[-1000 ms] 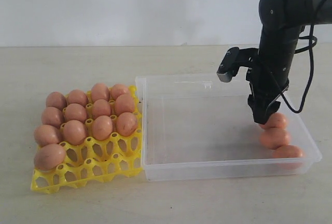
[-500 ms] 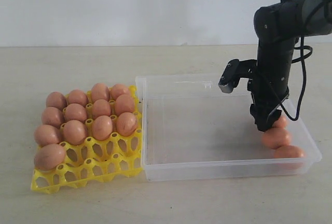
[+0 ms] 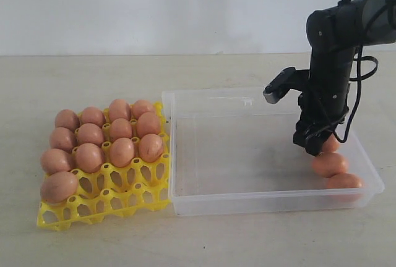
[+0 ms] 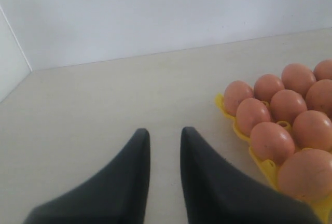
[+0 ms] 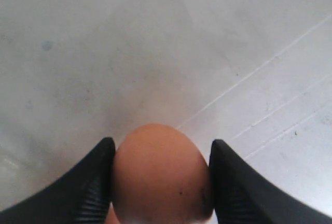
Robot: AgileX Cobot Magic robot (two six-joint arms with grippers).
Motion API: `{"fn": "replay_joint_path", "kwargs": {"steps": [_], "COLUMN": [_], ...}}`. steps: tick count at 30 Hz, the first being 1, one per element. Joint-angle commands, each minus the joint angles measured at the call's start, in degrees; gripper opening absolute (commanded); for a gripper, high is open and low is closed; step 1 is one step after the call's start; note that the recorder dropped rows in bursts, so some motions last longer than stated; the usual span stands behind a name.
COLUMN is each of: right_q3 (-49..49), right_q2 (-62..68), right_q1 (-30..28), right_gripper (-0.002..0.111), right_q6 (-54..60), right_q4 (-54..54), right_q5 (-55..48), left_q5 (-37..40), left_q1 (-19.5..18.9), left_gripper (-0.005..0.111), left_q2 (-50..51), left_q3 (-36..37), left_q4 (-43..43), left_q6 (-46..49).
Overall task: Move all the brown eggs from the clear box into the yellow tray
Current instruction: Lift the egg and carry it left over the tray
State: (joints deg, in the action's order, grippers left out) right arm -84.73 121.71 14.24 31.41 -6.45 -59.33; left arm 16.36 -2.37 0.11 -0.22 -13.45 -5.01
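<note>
The yellow tray point(image 3: 124, 186) lies at the left, with several brown eggs point(image 3: 122, 151) in its back rows and one at its front left. Inside the clear box point(image 3: 247, 202), three brown eggs sit along the right wall. Two of them lie free point(image 3: 329, 164) point(image 3: 344, 181). My right gripper point(image 3: 314, 146) reaches down onto the farthest egg point(image 3: 332, 144). The right wrist view shows that egg point(image 5: 161, 175) between both fingers of my right gripper point(image 5: 162, 141), touched on each side, low over the box floor. My left gripper point(image 4: 164, 130) is open and empty above the table beside the tray point(image 4: 262, 164).
The clear box stands against the tray's right side, and its floor point(image 3: 235, 149) is bare apart from the eggs on the right. A white wall point(image 3: 154, 7) runs behind the beige table. The tray's front cups point(image 3: 111, 202) hold nothing.
My right gripper has dropped a little lower in the box and its fingers have come in against the farthest egg. The eggs in the tray have not moved.
</note>
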Motion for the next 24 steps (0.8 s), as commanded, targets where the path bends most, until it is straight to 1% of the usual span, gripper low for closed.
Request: {"fn": "replay_joint_path", "kwargs": {"steps": [1,3,7,9,11,15,18,20,24], "right_q3": [0.11,0.11,0.11,0.11,0.11,0.11,0.11,0.11,0.11], "right_q2": [-2.91,-4.84,-8.95,-10.69,-11.97,-13.89,-14.64,-14.64,-12.94], "right_q1": [-0.39,-0.39,0.00,1.34,3.90,12.95,21.41,27.56,37.09], "right_gripper": [0.000,0.000,0.000,0.000,0.000,0.000,0.000,0.000,0.000], "right_q6": [-2.59,-2.59,-3.79,-3.78,-4.04,-7.23,-8.00,-8.28,-7.10], "right_q4": [8.61,15.20,34.05,40.47,43.03,43.15,43.15,42.86,39.65], "right_q5": [4.05,6.45,12.07,14.62,17.46,25.05,34.78,44.55,63.69], "left_q5": [-0.12,-0.12,-0.12,-0.12,-0.12,-0.12,-0.12,-0.12,-0.12], "left_q1": [0.30,0.30,0.30,0.30,0.30,0.30,0.30,0.30,0.30], "left_gripper": [0.022,0.022,0.022,0.022,0.022,0.022,0.022,0.022,0.022], "left_q2": [-0.11,-0.11,-0.11,-0.11,-0.11,-0.11,-0.11,-0.11,-0.11], "left_q3": [0.22,0.22,0.22,0.22,0.22,0.22,0.22,0.22,0.22], "left_q4": [0.11,0.11,0.11,0.11,0.11,0.11,0.11,0.11,0.11], "left_q6": [-0.11,-0.11,-0.11,-0.11,-0.11,-0.11,-0.11,-0.11,-0.11]}}
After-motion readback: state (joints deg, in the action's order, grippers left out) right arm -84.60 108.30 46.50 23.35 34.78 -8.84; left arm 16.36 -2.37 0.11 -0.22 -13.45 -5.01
